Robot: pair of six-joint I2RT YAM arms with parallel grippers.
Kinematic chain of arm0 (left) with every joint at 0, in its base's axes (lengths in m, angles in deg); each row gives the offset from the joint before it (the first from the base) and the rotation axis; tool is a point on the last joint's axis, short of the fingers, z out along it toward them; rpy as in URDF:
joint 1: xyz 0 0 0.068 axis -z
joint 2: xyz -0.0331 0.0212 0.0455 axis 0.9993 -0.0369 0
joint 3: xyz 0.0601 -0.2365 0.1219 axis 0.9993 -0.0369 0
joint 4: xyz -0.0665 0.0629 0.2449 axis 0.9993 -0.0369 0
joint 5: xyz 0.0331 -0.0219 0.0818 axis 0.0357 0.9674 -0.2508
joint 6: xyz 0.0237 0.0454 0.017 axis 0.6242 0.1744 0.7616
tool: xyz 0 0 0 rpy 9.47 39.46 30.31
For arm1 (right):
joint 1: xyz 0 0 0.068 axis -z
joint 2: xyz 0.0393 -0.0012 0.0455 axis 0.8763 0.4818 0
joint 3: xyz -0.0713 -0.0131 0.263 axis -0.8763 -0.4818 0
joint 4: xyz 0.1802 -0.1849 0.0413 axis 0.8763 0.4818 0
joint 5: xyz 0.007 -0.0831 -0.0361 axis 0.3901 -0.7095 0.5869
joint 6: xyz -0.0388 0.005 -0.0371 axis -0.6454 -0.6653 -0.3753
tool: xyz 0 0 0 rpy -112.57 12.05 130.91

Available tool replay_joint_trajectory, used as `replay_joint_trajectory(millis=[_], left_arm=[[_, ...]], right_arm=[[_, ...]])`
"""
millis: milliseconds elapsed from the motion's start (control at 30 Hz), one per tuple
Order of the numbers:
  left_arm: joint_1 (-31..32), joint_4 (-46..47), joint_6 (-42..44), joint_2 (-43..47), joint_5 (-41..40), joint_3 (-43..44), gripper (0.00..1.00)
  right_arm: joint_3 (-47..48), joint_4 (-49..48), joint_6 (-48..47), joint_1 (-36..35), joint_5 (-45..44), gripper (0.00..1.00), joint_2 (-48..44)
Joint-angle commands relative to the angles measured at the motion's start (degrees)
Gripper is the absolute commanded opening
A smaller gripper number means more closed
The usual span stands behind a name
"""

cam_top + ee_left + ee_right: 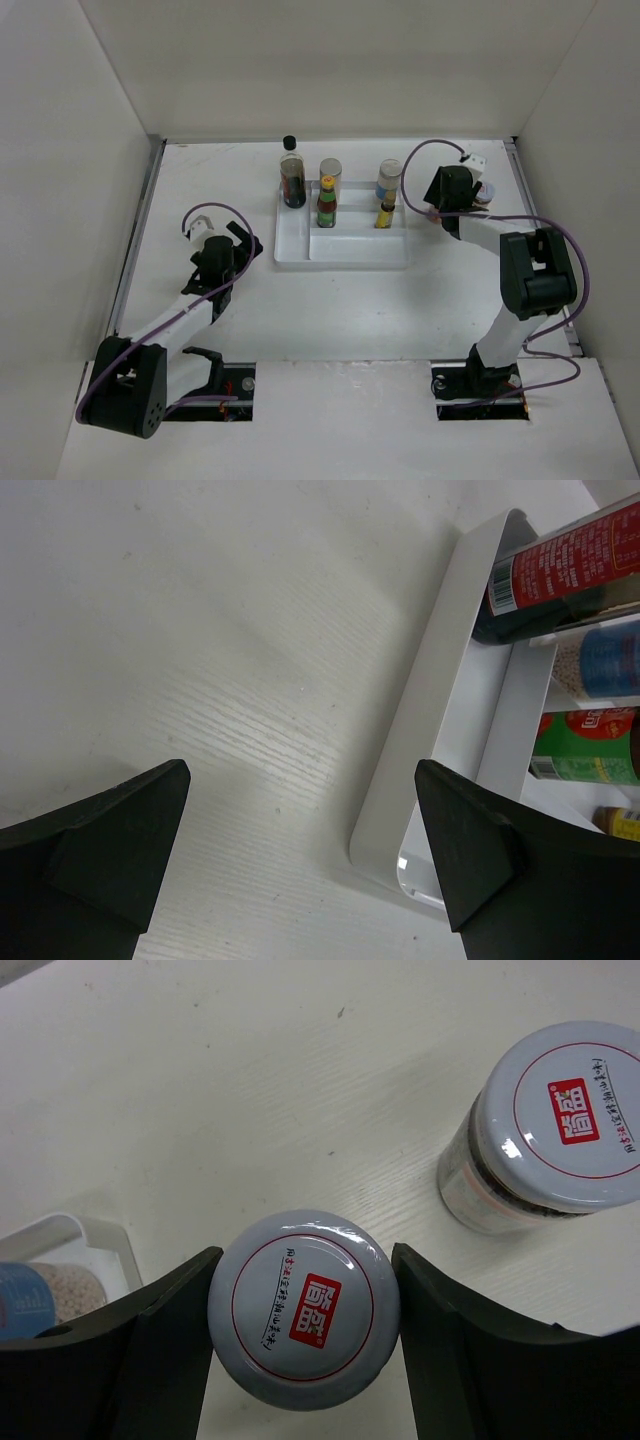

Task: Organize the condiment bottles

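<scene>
My right pincer point(305, 1252) is partly open. Its two fingers sit on both sides of a jar point(303, 1310) with a pale lid and a red mark on top. As far as I can see, both fingers touch the rim of the lid, so I call it a grip on the jar (a light one, I think). The jar stands on the tabletop point(250, 1080), outside the white tray point(75, 1235) and off to its right.

I think this jar is hard and smooth, likely glass, and a bit heavy if it is full. It will not squash, but it could slip, and it could crack if it falls. The round lid looks slick, so I would hold it low on the rim or just under it and lift straight up. A second jar point(560, 1120) of the same kind stands near, not touching, so I must not bump it.

My left pincer point(300, 780) is wide open and holds nothing. It hangs over the tabletop just beside the tray's corner. The red-sauce bottle point(327, 205) and four others stand in the tray.
</scene>
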Motion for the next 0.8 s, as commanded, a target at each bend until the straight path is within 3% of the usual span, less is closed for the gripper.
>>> replay_joint_trajectory(millis=[0, 167, 367, 767], left_arm=[[-0.4, 2.5, -0.4, -0.8, 0.5, 0.4, 1.00], [-0.5, 2.9, -0.5, -0.2, 0.7, 0.2, 1.00], [-0.6, 2.9, -0.5, 0.4, 0.8, -0.1, 1.00], [-0.7, 2.7, -0.5, 0.7, 0.8, -0.3, 1.00]], right_arm=[[1.5, 0.0, 1.2, -0.1, 0.6, 0.61, -0.7], [-0.6, -0.9, 1.7, -0.1, -1.2, 0.45, -2.1], [-6.1, -3.7, 3.8, -2.6, -2.9, 0.44, -10.5], [-19.2, -3.3, 3.4, -16.6, -8.8, 0.44, -30.3]])
